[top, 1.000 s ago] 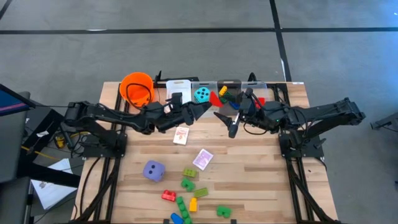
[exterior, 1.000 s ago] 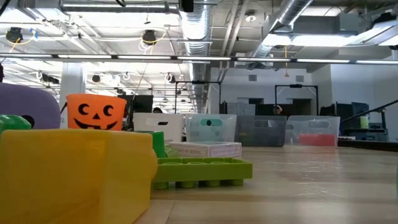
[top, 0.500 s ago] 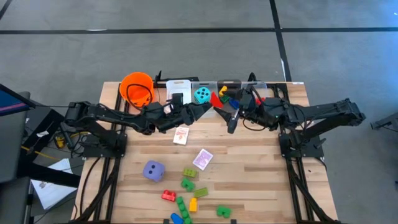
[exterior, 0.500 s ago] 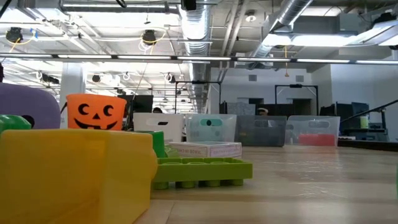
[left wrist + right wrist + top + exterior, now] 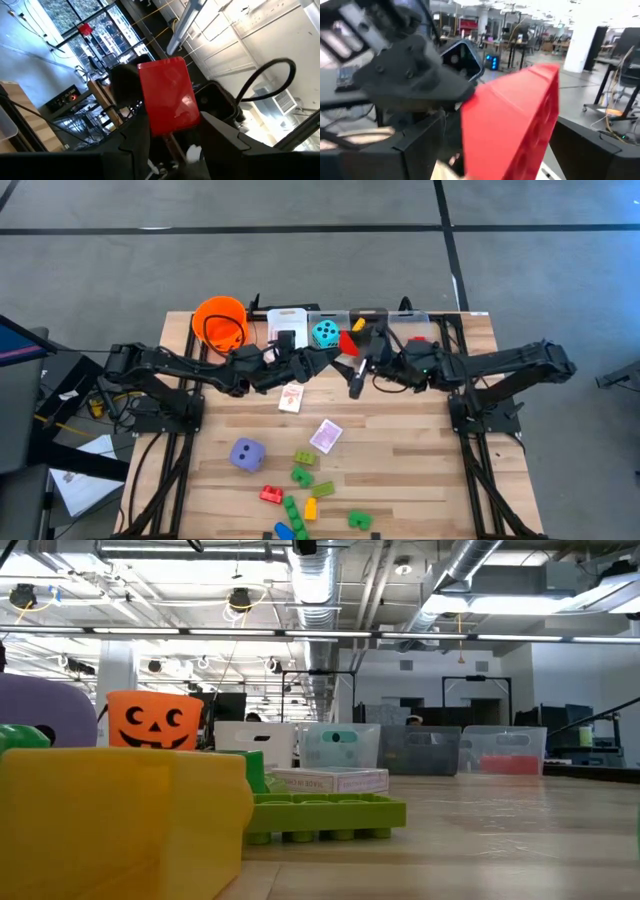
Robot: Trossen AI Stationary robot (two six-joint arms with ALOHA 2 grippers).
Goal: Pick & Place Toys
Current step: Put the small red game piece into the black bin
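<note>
My high camera looks down at a slant on most of the tabletop [image 5: 400, 450] from well above. My low camera sits at tabletop height, looking level across the wood into the room, with a yellow brick [image 5: 120, 820] very near its lens. Both share the orange bucket [image 5: 221, 322] and the bins. Each wrist camera looks out past its own tool, close on the same red brick [image 5: 167, 97].

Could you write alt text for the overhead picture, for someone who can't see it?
Two dark robot arms meet over a wooden table, the left claw holding a flat red plastic brick facing the right claw. Bins, an orange bucket and scattered toys surround them.
</note>
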